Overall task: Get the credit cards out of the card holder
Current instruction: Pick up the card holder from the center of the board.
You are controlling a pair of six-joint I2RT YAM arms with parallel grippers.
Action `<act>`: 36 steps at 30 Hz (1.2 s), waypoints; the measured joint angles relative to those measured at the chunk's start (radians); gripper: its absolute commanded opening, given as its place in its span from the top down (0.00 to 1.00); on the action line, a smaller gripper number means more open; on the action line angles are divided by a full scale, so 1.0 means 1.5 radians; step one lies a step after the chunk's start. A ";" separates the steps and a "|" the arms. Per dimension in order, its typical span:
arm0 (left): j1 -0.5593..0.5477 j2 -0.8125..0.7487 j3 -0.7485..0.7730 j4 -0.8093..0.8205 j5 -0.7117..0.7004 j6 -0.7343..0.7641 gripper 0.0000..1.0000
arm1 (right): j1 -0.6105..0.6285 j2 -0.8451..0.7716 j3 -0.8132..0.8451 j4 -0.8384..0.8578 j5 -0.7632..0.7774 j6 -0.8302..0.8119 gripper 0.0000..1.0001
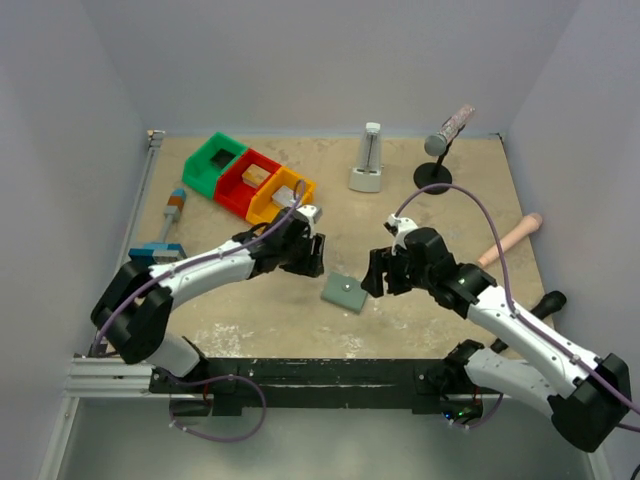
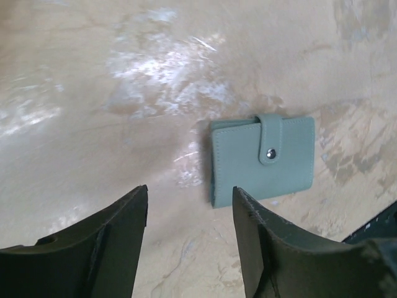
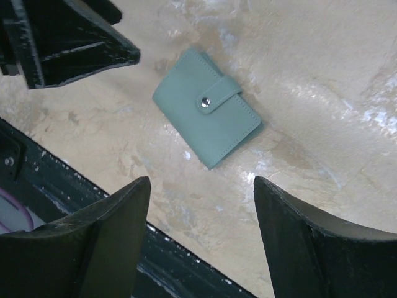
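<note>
Left claw [image 2: 189,239], right claw [image 3: 201,236] flank card holder [image 2: 262,162]; bins [image 1: 250,180] beyond.

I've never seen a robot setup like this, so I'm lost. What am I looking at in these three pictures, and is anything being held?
Two robot arms are bolted at the near edge of a table. One picture looks down from above and behind them; the other two come from a camera on each wrist, so the dark shapes at the bottom are that arm's own fingers. The left gripper and the right gripper are both open, holding nothing. Between them on the table lies a pale teal card holder, snapped shut, no cards showing. Three coloured bins stand at the back left.
</note>
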 measured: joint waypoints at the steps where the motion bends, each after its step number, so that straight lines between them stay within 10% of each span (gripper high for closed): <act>1: 0.003 -0.024 -0.015 0.001 -0.023 -0.020 0.37 | 0.000 -0.006 -0.001 0.003 0.011 0.000 0.31; 4: 0.017 -0.130 -0.117 0.044 -0.049 -0.098 0.45 | 0.000 0.005 -0.006 0.024 0.022 0.003 0.54; 10: -0.016 -0.210 -0.343 0.202 0.019 -0.245 1.00 | -0.001 0.136 0.029 0.031 0.033 0.020 0.75; 36: -0.097 0.003 -0.207 0.224 -0.008 -0.317 1.00 | -0.004 0.371 0.040 0.115 0.148 0.166 0.68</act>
